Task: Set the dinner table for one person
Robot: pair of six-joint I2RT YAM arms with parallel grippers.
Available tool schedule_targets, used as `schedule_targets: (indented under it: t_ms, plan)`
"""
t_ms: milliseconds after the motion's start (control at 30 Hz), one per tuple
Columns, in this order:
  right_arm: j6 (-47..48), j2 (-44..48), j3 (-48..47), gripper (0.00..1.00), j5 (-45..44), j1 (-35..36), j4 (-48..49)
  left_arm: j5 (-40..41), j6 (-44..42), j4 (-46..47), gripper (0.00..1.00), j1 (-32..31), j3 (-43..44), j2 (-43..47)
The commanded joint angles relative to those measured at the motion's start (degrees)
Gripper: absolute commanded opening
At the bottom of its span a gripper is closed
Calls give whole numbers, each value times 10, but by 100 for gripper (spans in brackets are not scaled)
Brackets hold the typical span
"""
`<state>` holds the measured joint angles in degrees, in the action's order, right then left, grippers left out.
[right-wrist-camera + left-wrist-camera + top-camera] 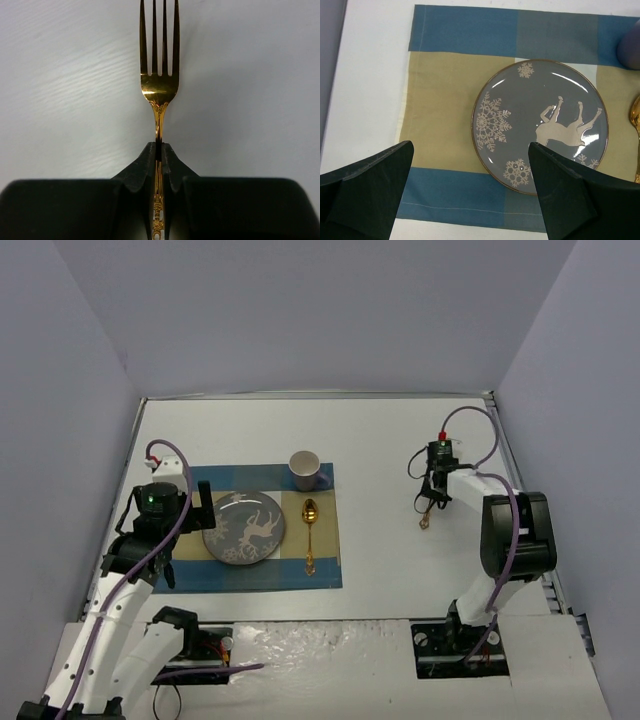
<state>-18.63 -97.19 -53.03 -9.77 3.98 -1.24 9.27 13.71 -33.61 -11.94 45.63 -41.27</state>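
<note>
Right wrist view shows the right tool (159, 150) clamped on the gold metal fork (159, 85), tines pointing ahead above the white bench (60, 100); it should lift level before carrying. Left tool (470, 190) gapes empty.

Placemat (190, 575) on dinner table (380, 440), left; on it plate (245, 528), spoon (310, 535) right, cup (304, 470) far; fork (427, 515) well right.

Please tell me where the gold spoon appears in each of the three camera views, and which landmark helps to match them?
Top external: the slim gold metal spoon lies on the blue-and-tan checked cloth placemat, right of the round grey plate.
Left wrist: its bowl and part of its handle show at the right edge.
Right wrist: not in it.
Shared landmark: the grey plate, in top and left wrist views.
</note>
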Motion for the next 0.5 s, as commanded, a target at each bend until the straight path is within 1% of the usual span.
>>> schedule_targets:
  t_ms: [0,133,267,467]
  plan:
    - [-21,100,6,0,-25,78,-19,-46,44,19,97,-3,54,-22]
    - [-28,141,-2,0,-5,168,-29,-94,94,28,97,-9,80,-53]
    - [-39,168,-27,0,7,280,-32,-122,132,62,97,-33,112,-96]
    - [-61,169,-63,0,14,380,-32,-141,159,156,97,-124,150,-159]
